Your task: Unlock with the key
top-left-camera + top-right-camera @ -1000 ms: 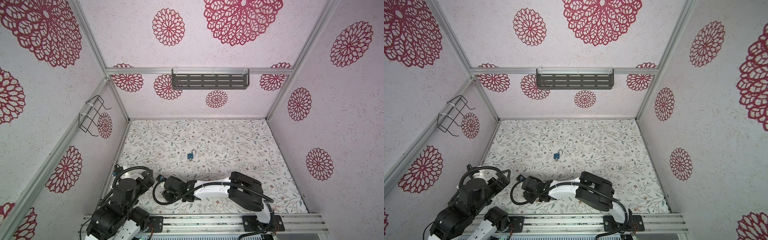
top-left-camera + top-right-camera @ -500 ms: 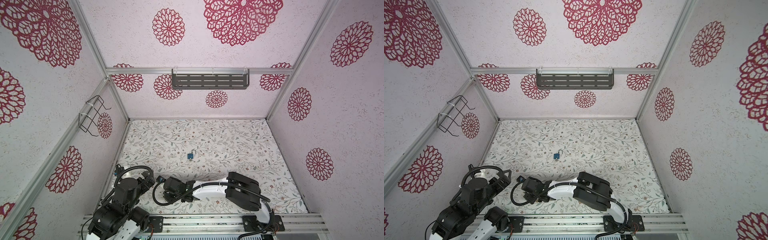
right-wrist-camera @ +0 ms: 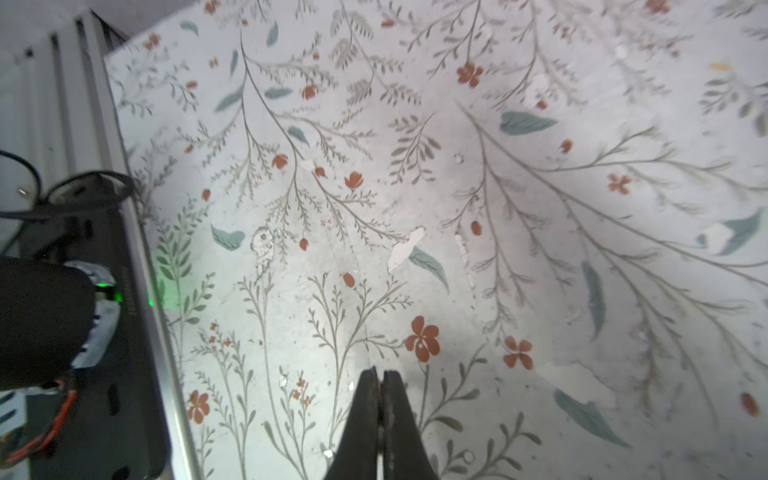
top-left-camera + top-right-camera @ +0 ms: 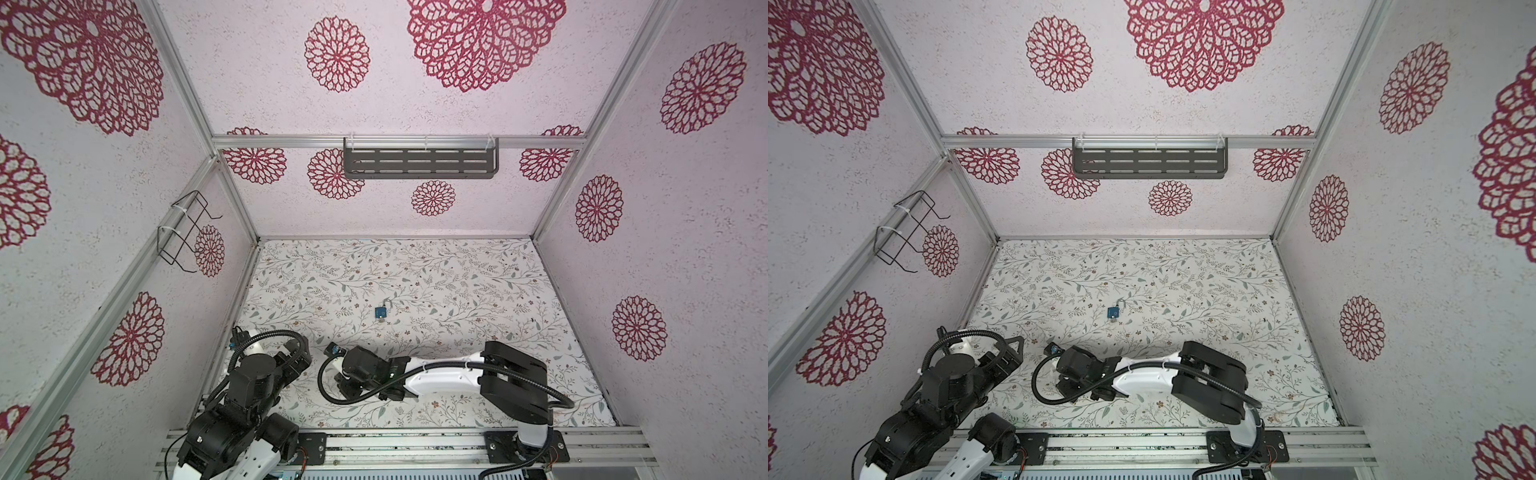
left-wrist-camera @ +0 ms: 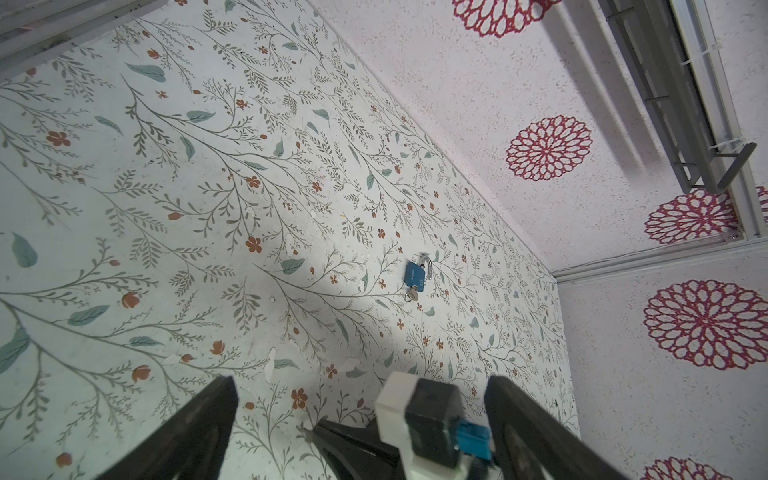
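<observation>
r end effector (image 3: 379,376) has closed, empty; l end effector (image 5: 359,384) stays wide open.

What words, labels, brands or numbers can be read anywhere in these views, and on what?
None can be read.
Small blue metal padlock: faint pale marking on its face, too small to read.
Black metal base plate: what looks like a line of small print, too blurred to read.

Open floral tabletop (image 4: 457,282) surrounds the small blue padlock (image 4: 380,311) on every side; the right arm (image 4: 440,376) lies stretched across the near edge.
</observation>
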Robot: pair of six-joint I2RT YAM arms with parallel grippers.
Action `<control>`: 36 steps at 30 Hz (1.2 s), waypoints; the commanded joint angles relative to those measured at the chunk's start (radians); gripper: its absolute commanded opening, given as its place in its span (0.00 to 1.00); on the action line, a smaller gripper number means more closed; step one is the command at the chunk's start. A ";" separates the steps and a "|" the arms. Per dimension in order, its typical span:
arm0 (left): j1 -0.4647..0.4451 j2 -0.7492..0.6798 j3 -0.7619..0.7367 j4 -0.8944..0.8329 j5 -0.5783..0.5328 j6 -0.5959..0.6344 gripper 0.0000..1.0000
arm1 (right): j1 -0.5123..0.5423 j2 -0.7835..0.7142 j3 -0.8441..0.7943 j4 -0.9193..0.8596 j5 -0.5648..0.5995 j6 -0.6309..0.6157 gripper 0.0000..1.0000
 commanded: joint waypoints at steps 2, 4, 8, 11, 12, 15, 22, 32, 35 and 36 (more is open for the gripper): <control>0.007 0.038 0.022 0.079 0.023 0.055 0.97 | -0.034 -0.154 -0.072 0.080 -0.013 0.060 0.05; 0.006 0.056 0.027 0.113 0.055 0.081 0.98 | -0.043 -0.208 -0.103 0.071 0.001 0.067 0.04; 0.006 0.094 0.022 0.205 0.121 0.145 0.97 | -0.072 -0.320 -0.149 0.033 0.014 0.092 0.03; 0.007 0.116 0.013 0.285 0.179 0.187 0.98 | -0.082 -0.405 -0.176 -0.008 0.021 0.108 0.03; 0.006 0.124 0.010 0.308 0.203 0.198 0.98 | -0.083 -0.430 -0.181 -0.025 0.021 0.110 0.03; 0.006 0.145 -0.011 0.383 0.268 0.233 1.00 | -0.127 -0.504 -0.193 -0.086 0.037 0.128 0.03; 0.000 0.167 -0.094 0.567 0.441 0.301 0.94 | -0.164 -0.634 -0.225 -0.174 0.045 0.175 0.03; -0.117 0.176 -0.180 0.718 0.468 0.351 0.89 | -0.192 -0.721 -0.274 -0.189 0.032 0.238 0.02; -0.162 0.185 -0.204 0.771 0.469 0.354 0.87 | -0.200 -0.731 -0.278 -0.197 0.028 0.250 0.01; -0.176 0.189 -0.210 0.783 0.462 0.358 0.87 | -0.202 -0.735 -0.279 -0.197 0.026 0.251 0.01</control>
